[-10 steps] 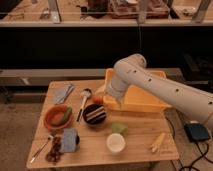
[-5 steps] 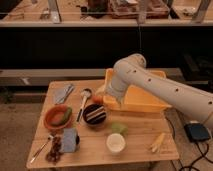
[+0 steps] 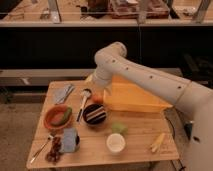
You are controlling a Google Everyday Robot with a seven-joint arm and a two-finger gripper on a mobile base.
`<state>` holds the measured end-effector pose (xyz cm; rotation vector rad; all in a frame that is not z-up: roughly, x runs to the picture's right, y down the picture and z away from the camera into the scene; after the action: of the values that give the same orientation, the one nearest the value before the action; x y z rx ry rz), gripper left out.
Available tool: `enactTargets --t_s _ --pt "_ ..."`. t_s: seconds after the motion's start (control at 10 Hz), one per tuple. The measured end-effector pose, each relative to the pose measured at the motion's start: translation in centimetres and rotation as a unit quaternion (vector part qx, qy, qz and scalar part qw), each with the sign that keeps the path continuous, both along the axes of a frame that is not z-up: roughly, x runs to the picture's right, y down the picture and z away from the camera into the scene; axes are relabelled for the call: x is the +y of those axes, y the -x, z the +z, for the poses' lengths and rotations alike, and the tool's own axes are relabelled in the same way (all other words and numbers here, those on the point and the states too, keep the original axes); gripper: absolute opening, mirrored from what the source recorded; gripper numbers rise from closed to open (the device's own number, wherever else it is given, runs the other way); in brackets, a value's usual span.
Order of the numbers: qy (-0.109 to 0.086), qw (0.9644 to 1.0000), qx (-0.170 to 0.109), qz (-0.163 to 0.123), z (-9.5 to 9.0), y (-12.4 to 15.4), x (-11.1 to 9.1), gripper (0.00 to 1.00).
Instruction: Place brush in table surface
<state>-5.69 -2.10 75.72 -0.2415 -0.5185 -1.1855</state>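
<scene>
The brush [image 3: 83,106] lies flat on the light wooden table surface [image 3: 140,134]. Its round whitish head is at the far end and its pale handle points toward the front, between the orange bowl [image 3: 56,118] and the dark bowl [image 3: 94,114]. My gripper [image 3: 99,93] hangs from the white arm [image 3: 145,75] just right of the brush head, above the dark bowl's far rim. A small orange-red thing [image 3: 96,100] shows right under the gripper.
A yellow-orange bin [image 3: 135,98] stands at the back right, behind the arm. A grey cloth [image 3: 64,93] lies at the back left. A white cup [image 3: 115,143], a green item [image 3: 118,128], a yellow item [image 3: 157,142], a blue-grey packet [image 3: 69,140] and a thin utensil [image 3: 40,150] lie near the front.
</scene>
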Motion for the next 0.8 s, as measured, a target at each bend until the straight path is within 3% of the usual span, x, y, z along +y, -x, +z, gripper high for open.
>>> enactTargets --t_s 0.3,0.5,0.8 --pt "-0.024 0.9983 -0.030 -0.043 2.8 6.3 -2.9 0.80" --pt "-0.025 0.9970 -0.036 -0.064 3.6 7.8 -3.3 0.80" --pt "-0.023 0.9971 -0.034 -0.064 3.8 7.6 -3.2 0.80"
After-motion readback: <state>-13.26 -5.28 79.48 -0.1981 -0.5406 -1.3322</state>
